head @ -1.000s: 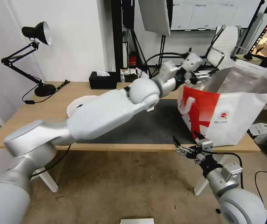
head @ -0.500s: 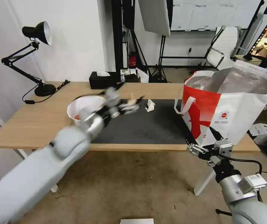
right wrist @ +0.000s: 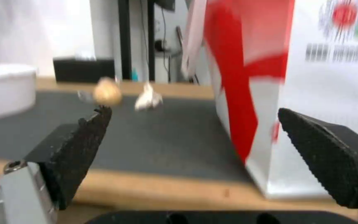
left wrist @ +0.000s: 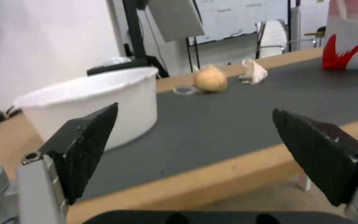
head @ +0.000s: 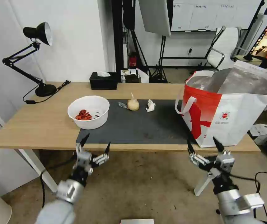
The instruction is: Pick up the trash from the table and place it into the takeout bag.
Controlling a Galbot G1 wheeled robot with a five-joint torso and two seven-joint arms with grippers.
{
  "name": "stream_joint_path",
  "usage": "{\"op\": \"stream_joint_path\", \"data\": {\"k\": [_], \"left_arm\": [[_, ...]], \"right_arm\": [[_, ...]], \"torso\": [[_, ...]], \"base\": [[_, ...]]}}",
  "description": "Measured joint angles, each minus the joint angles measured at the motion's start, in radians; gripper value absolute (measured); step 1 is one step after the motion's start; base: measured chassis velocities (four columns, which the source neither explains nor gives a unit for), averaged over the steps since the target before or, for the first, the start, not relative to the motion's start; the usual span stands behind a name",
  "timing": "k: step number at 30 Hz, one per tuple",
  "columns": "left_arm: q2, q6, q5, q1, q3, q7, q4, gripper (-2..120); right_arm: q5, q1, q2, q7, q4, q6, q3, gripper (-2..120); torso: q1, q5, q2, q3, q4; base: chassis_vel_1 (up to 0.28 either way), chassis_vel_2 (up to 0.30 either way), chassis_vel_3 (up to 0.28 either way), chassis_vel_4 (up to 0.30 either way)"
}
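Note:
On the table [head: 37, 124], a white bowl [head: 88, 115] with red shells sits at the left edge of the dark mat [head: 139, 126]. A beige bulb-shaped lump [head: 133, 105] and a crumpled napkin [head: 150, 105] lie at the mat's far side. The takeout bag [head: 230, 105] stands open at the right end. My left gripper [head: 97, 140] hangs open and empty, low in front of the table's near edge, facing the bowl [left wrist: 96, 99]. My right gripper [head: 202, 142], also open and empty, sits low in front of the bag [right wrist: 311, 77].
A black desk lamp [head: 37, 56] stands at the table's far left and a black tissue box [head: 103, 81] at the back edge. A small clear plastic piece [head: 122, 105] lies beside the lump. Stands and an office chair [head: 222, 46] are behind the table.
My left arm swung back from over the bag's mouth, across the table, down to the front edge. My right gripper shifted a little to the right.

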Motion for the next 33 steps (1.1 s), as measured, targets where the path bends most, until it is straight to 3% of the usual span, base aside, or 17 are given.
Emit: {"op": "stream_joint_path", "data": {"k": [6,33], "left_arm": [[-0.022,-0.003,0.025,0.004,-0.007,-0.004,0.017,100],[-0.053,-0.003,0.034,0.043,-0.013,-0.006,0.007,100]], "right_arm": [[-0.012,-0.006,0.010,-0.016,-0.047,0.000,-0.018,100],[0.001,0.015,-0.019,-0.031,-0.045,-0.028,-0.040,100]], "torso": [[0.000,-0.0001,0.000,0.000,-0.0001],[0.000,-0.0002,0.000,0.000,0.0000]], "base": [[0.000,0.000,0.000,0.000],[0.000,0.000,0.000,0.000]]}}
